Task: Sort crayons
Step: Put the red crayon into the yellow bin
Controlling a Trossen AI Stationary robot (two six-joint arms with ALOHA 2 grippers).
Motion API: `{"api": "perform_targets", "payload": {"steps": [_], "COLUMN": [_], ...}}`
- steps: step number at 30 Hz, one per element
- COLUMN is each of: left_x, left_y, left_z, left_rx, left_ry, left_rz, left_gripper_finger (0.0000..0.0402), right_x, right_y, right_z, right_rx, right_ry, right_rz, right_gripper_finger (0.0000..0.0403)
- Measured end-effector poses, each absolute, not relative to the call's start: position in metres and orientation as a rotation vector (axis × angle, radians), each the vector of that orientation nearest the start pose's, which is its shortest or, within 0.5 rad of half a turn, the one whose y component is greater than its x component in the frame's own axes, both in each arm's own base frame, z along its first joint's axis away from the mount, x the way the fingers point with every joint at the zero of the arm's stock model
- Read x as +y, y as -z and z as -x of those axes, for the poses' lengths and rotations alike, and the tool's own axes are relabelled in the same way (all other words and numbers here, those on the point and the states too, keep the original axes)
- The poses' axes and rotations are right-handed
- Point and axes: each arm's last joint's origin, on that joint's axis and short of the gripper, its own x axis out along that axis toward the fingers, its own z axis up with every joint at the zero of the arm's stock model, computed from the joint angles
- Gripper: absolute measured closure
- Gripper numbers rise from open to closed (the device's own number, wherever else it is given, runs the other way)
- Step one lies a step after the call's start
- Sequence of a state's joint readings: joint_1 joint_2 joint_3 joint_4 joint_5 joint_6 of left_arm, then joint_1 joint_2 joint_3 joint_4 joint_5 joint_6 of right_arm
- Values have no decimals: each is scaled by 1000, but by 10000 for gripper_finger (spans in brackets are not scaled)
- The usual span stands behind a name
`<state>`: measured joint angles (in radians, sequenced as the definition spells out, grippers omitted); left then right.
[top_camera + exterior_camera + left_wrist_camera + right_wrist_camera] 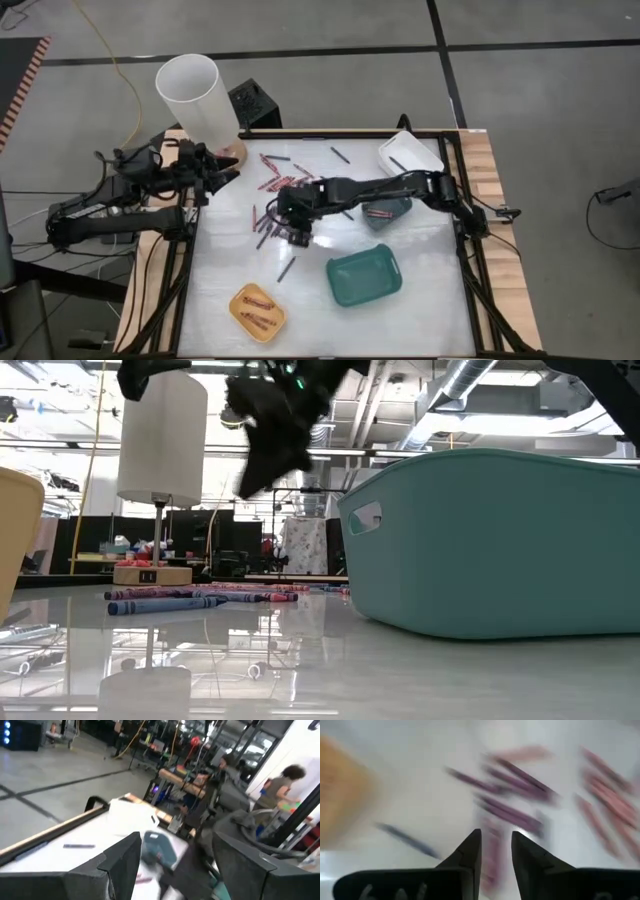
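- From overhead I see my right hand (pixel 296 226) reaching across the white surface (pixel 420 310) to the loose crayons (pixel 272 182) scattered over its left-centre part.
- In the right wrist view the two fingers (pixel 470 851) stand apart with a narrow gap, and nothing is between them; the hand is released and holds no crayon.
- That hand hangs above purple and pink crayons (pixel 512 812) lying flat below it; the picture is blurred, but the fingertips are well clear of the surface.
- My left hand (pixel 212 168) waits at the left edge of the surface, beside a tall white cylinder (pixel 195 95). Its fingers (pixel 115 857) are spread wide with nothing in them.
- A yellow tray (pixel 257 311) sits near the front left and holds a few reddish crayons.
- A teal tray (pixel 364 276) sits front centre, just right of my right hand; I see nothing in it.
- A white tray (pixel 408 152) sits at the far right corner with one dark crayon inside.
- A grey-blue tray (pixel 392 212) lies partly under the right arm and holds pink crayons.
- One dark crayon (pixel 286 268) lies alone between the yellow and teal trays.
- From the surface-level camera, blue and pink crayons (pixel 165 600) lie flat to the left of the teal tray.
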<state>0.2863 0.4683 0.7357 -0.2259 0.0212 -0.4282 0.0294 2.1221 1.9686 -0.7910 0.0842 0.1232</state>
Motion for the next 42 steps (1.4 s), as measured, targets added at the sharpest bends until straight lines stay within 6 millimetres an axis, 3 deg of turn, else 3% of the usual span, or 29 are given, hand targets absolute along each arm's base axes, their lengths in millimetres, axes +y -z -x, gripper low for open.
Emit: {"api": "perform_targets", "payload": {"steps": [7, 22, 30, 37, 42], "left_x": [29, 28, 28, 28, 28], "left_y": [-336, -320, -320, -320, -320], "left_z": [-97, -94, -94, -94, -94], "left_rx": [36, 193, 202, 200, 200], "left_ry": [-308, -348, -347, -349, -349], "left_rz": [437, 457, 434, 435, 435], "left_gripper_finger": [168, 168, 168, 168, 168], "right_x": [-18, -78, -82, -81, -82], "right_y": [-250, -196, -172, -163, -157], "right_z": [-447, -424, -417, -414, -411], "right_rx": [1213, 1361, 1375, 1371, 1375], "right_ry": [307, 459, 445, 443, 455], "right_rz": [-16, -95, -127, -134, -206], "right_gripper_finger": [301, 301, 301, 302, 333]}}
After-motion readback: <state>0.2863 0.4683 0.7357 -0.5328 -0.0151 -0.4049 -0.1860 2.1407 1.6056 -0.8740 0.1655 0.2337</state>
